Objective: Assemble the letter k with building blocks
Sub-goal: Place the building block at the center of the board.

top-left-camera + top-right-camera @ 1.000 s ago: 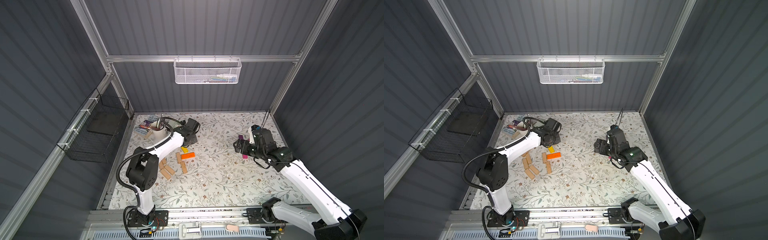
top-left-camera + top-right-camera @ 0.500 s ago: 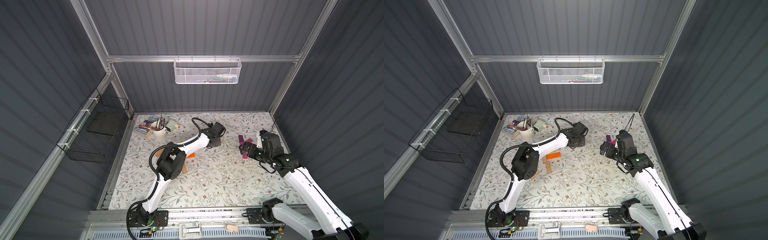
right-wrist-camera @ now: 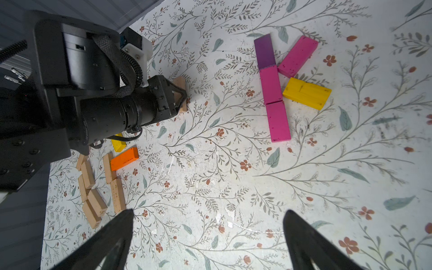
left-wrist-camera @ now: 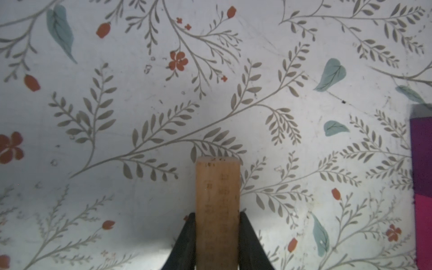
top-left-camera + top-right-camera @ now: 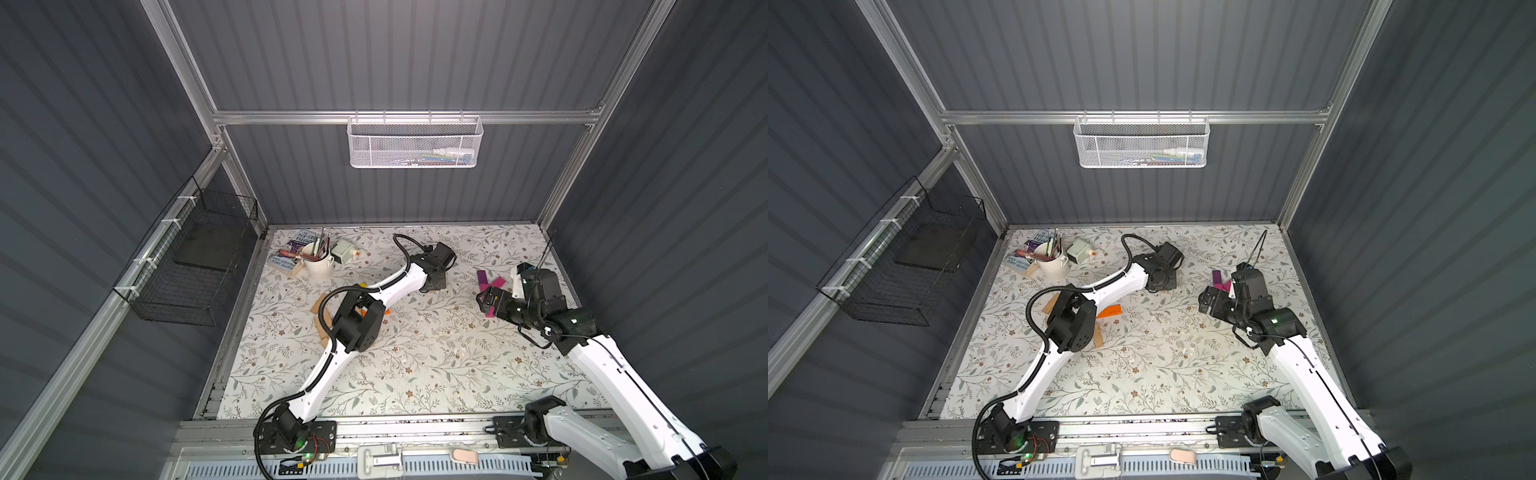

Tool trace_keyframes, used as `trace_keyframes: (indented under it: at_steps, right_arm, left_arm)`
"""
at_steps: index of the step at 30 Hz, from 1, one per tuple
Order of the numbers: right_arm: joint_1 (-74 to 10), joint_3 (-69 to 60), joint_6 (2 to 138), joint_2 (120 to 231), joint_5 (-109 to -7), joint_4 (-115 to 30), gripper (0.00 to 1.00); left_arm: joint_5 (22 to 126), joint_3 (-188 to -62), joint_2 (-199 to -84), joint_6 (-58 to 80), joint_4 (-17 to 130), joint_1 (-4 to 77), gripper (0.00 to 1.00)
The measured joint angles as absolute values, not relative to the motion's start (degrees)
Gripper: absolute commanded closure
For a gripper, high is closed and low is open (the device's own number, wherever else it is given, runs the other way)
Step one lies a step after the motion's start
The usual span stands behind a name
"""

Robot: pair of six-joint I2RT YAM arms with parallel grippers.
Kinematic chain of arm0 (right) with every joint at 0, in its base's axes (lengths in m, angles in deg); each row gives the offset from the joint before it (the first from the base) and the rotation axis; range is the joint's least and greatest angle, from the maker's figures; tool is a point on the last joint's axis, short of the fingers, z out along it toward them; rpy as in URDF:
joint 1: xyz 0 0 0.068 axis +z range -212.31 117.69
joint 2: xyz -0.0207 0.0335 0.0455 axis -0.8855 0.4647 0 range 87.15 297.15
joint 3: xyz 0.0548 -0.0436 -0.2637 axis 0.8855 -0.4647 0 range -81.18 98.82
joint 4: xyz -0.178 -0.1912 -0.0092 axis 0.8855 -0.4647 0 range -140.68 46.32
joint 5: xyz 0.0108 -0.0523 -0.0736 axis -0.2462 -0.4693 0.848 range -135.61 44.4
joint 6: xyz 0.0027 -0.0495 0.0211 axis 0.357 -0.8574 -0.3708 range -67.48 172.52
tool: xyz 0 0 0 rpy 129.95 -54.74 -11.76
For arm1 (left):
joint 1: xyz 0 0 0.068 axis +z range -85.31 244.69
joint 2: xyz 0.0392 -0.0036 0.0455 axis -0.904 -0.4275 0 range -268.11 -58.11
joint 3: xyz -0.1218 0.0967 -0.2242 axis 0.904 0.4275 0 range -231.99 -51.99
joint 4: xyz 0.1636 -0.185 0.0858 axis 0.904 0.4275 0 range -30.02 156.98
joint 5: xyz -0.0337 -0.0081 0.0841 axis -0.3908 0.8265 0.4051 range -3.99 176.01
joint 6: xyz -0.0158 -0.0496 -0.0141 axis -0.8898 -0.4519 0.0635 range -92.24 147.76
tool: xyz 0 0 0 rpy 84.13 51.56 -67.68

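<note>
The left pincer (image 5: 434, 286), near mid-frame in both top views, was clamped on a tan block (image 4: 217, 187); the right pincer (image 3: 209, 211) gaped wide, empty, beside pink and purple blocks (image 5: 483, 278) right of centre.

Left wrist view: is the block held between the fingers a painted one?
No, the block clamped between the fingers of the left gripper is bare tan wood with no paint on it.

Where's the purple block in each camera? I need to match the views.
Both top views: purple block lies right of centre.
Left wrist: purple block is cut off at the frame edge.
Right wrist: purple block lies beyond the open right gripper.
Shared landmark: pink block butting its end.
</note>
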State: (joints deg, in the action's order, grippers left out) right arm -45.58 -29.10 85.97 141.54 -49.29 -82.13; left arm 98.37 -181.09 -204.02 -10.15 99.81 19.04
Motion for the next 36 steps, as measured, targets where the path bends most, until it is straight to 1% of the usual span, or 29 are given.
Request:
trace_keyframes:
  at_steps: [5, 10, 21, 25, 36]
  right_arm:
    - [-45.58, -29.15, 85.97, 141.43, -49.29, -82.29, 0.01]
    - [-45.58, -29.34, 85.97, 141.34, -49.27, -82.31, 0.01]
    - [-45.58, -29.43, 86.06, 141.28, -49.29, -82.31, 0.01]
    - [-45.58, -29.43, 86.26, 141.06, -49.31, -82.31, 0.01]
    - [-45.58, -29.43, 86.85, 140.08, -49.44, -82.35, 0.01]
  left_arm:
    - [98.37, -181.39, -204.19, -10.59, 100.3, 19.37, 0.81]
    - [98.35, -181.39, -204.19, -11.05, 100.3, 19.55, 0.75]
    - [98.09, -181.37, -204.19, -11.9, 100.27, 20.55, 0.69]
    - [97.94, -181.37, -204.19, -11.9, 100.27, 20.55, 0.64]
    - [97.94, -181.13, -204.15, -12.03, 99.79, 20.55, 0.64]
